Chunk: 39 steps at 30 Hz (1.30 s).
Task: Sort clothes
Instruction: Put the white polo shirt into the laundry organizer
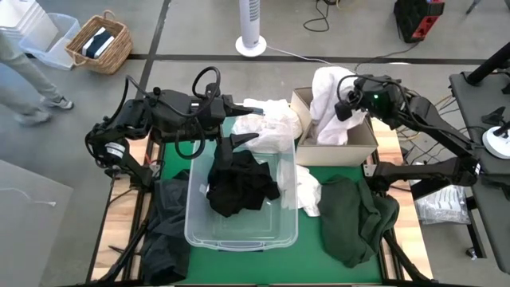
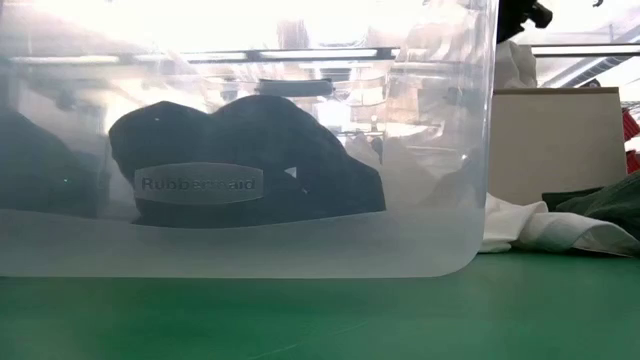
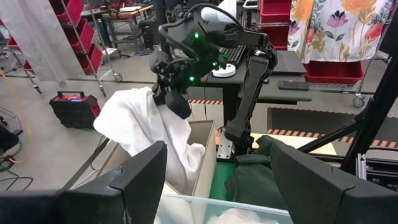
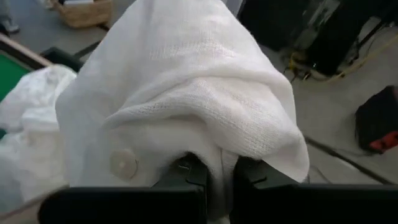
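Observation:
A black garment lies in the clear tub and also shows through the tub wall as the black garment. My left gripper hovers open over the tub's far rim, near a white pile. My right gripper is shut on a white garment above the cardboard box. A dark green garment and a white one lie on the mat right of the tub. A dark grey one lies to its left. My right gripper pinches a bunched fold of the white garment between its two fingers, several layers gathered, coming from the right and pointing more sideways than down. The cloth billows over the fingers and hangs slack below them, its lower end resting inside the cardboard box.
The tub fills the middle of the green mat. The box stands at the far right. Beyond the table are a wicker basket, a fan base and a person's legs. Red bins and shelving stand behind.

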Available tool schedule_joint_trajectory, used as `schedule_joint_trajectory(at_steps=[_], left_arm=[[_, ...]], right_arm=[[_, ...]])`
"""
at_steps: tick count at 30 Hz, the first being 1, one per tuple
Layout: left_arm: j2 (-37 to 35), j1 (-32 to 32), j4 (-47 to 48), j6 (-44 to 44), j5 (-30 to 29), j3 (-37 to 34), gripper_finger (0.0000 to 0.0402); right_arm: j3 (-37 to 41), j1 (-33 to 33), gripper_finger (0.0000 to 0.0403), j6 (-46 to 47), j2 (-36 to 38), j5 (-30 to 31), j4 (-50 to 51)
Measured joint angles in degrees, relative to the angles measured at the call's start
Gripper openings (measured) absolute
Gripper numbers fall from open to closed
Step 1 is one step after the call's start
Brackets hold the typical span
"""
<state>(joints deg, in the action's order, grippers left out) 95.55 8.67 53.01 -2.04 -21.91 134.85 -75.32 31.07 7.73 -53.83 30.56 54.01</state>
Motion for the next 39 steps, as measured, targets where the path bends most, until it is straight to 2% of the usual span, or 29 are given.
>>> schedule_joint_trajectory(at_steps=[10,21,24,30,35,39], left_arm=[[0.0,0.0,1.2,0.0,0.0,0.0,0.0263],[0.0,0.0,1.8,-0.3,0.0,0.0,0.0263],[0.0,0.0,2.1,-0.3,0.0,0.0,0.0263],[0.0,0.0,2.2,-0.3,0.0,0.0,0.0263],[0.0,0.0,2.2,-0.4,0.0,0.0,0.0263],[0.0,0.0,2.2,-0.4,0.0,0.0,0.0263]], right_arm=[[0.6,0.0,0.0015,3.0,-4.1,-3.9,6.8],[0.6,0.0,0.0018,4.4,-8.4,-3.4,11.8],[0.6,0.0,0.0043,4.6,-8.8,-3.1,11.8],[0.3,0.0,0.0125,5.8,-8.5,-0.9,12.6],[-2.4,0.0,0.0191,5.8,-7.7,-0.5,14.2],[-5.4,0.0,0.0224,5.9,-7.3,-0.5,14.8]])
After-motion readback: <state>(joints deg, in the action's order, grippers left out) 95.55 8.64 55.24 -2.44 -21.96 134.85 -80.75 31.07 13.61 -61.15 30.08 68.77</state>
